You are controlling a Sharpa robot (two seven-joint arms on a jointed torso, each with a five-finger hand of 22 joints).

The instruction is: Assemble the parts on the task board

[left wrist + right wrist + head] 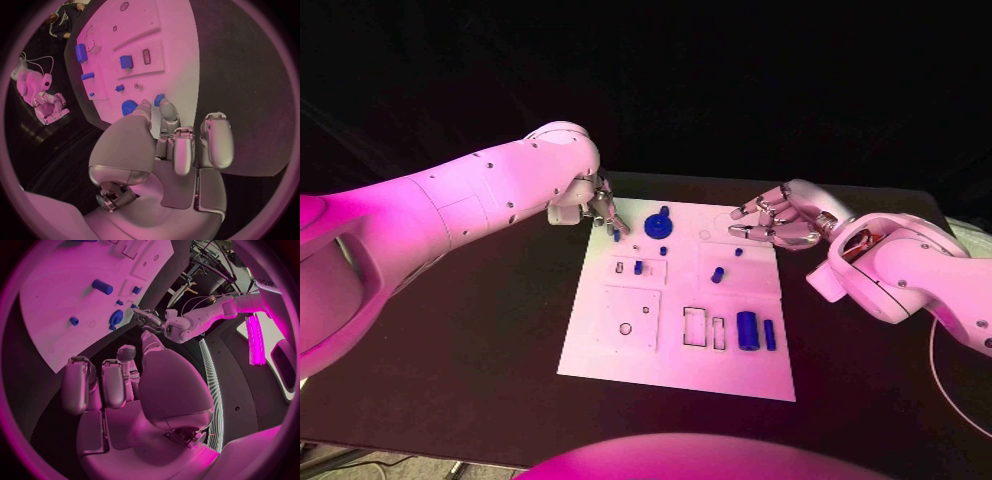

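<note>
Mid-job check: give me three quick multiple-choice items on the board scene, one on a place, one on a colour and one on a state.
1. Where is the left hand?
A. at the task board's far left corner
B. at its near right corner
C. off the table

2. What colour are the parts?
A. yellow
B. blue
C. green

3. What is the right hand doing?
A. holding a part
B. pressing on the board
C. holding nothing

Answers:
1 A: the left hand reaches over the far left corner of the task board.
2 B: the parts on the board are blue.
3 C: the right hand is beside the board's far right corner, and its fingers have nothing between them.
</note>
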